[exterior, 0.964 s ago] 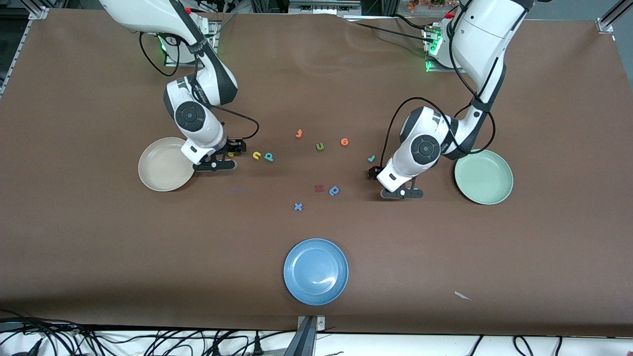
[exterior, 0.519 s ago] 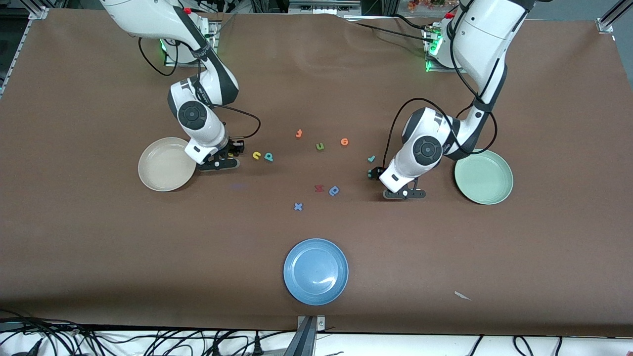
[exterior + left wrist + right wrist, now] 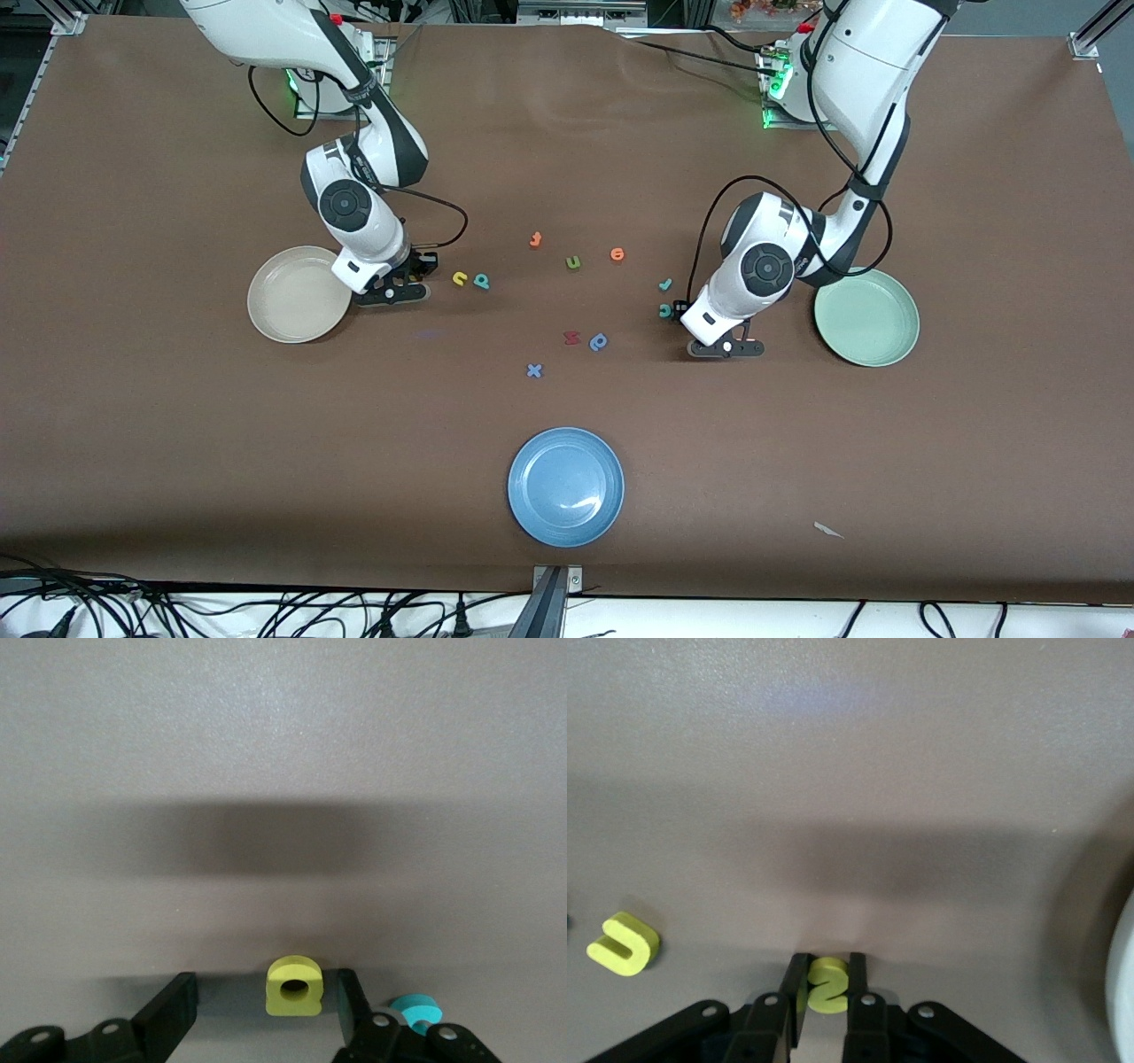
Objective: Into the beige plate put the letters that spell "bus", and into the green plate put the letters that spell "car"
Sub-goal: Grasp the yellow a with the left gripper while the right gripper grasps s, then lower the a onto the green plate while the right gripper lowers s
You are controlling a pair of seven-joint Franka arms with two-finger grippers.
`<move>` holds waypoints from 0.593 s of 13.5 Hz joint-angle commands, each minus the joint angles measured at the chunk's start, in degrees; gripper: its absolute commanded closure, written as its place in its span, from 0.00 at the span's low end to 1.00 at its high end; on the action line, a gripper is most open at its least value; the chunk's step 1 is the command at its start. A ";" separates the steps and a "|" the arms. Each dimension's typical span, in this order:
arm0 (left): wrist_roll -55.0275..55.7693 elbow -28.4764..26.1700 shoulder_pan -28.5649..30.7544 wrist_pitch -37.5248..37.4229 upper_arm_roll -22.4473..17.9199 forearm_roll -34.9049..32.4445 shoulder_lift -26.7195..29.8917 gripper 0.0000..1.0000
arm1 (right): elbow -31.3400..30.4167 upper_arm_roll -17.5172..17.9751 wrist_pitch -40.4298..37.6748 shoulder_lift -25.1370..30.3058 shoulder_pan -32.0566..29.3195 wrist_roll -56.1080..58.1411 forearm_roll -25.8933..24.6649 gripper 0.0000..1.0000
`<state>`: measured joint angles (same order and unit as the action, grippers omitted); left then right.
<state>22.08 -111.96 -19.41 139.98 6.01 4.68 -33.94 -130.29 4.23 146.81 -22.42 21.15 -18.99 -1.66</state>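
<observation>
Currently on my screens, item by item. Right gripper (image 3: 827,999): down at the table just beside the beige plate (image 3: 288,306), jaws pinched tight on the yellow "s" (image 3: 827,983). Yellow "u" (image 3: 459,279) and teal "b" (image 3: 481,282): side by side on the table, near that gripper, toward the middle. Left gripper (image 3: 261,1014): low at the table near the green plate (image 3: 873,323), jaws partly open around the yellow "a" (image 3: 295,986); neither finger (image 3: 354,1005) touches the letter. Teal "c" (image 3: 664,310): on the table just beside that gripper. Teal "r" (image 3: 664,284): a little farther from the front camera than the "c". Both plates: I see no letters in them. Blue plate (image 3: 532,509): nearest the front camera, at mid-table. Strays in the middle: orange "o" (image 3: 617,254), olive "u" (image 3: 573,261).
</observation>
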 commanded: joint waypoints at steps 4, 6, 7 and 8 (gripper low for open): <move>0.16 -0.45 -0.98 0.12 -0.56 -0.90 0.01 0.52 | 1.43 -0.45 -4.66 3.33 -0.32 1.76 0.60 1.00; 0.16 -0.45 -0.98 0.12 -0.56 -0.90 0.01 0.62 | 7.21 -2.02 -15.53 4.92 -0.32 2.02 0.60 1.00; 0.16 -0.45 -0.98 0.12 -0.56 -0.90 0.01 0.66 | 10.72 -3.51 -21.42 5.19 -0.41 4.20 0.60 1.00; 0.07 -0.45 -0.98 0.12 -0.56 -0.90 0.01 0.68 | 13.72 -5.27 -26.00 5.10 -0.41 7.01 0.60 1.00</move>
<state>22.08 -111.85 -19.84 139.99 6.06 4.68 -33.61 -122.01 1.53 129.42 -18.20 21.06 -16.71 -1.66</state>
